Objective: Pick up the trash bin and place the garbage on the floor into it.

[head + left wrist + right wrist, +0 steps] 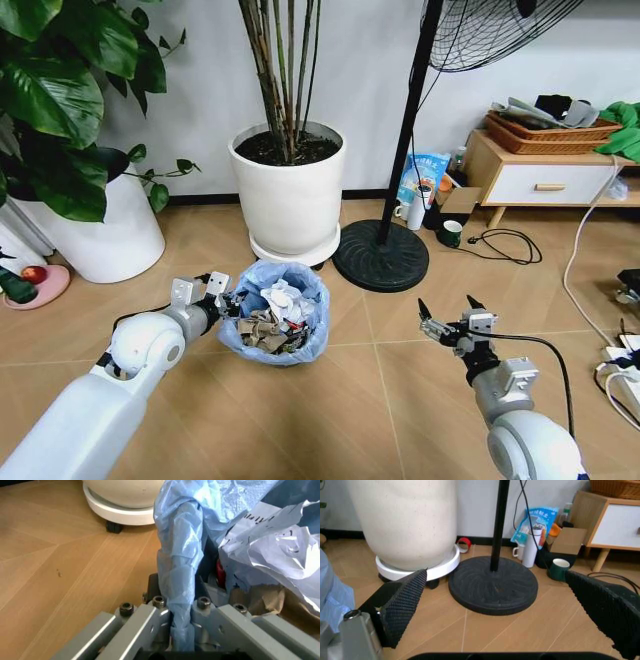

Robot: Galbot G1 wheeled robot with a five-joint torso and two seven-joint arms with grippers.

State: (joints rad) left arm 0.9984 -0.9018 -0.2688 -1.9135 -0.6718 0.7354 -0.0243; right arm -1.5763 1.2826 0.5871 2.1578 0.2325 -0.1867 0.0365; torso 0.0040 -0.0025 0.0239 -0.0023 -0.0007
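Observation:
The trash bin (275, 318), black with a crinkled light blue liner, is on the tan floor in front of the white plant pot. Garbage (282, 305) fills it: crumpled white paper and brown scraps. My left gripper (222, 300) is shut on the bin's near-left rim. In the left wrist view its fingers (150, 622) pinch the folded blue liner (180, 573), with white paper (275, 543) just inside. My right gripper (447, 320) hovers well above bare floor to the bin's right, open and holding nothing. Its black pads (405, 603) stand wide apart.
A white pot (290, 195) with thin stems stands right behind the bin. The fan's round black base (380, 255) and pole are beside it. A larger leafy pot (100, 235) sits at left. A wooden cabinet (545, 180), a green mug (451, 233) and cables (505, 242) are at right.

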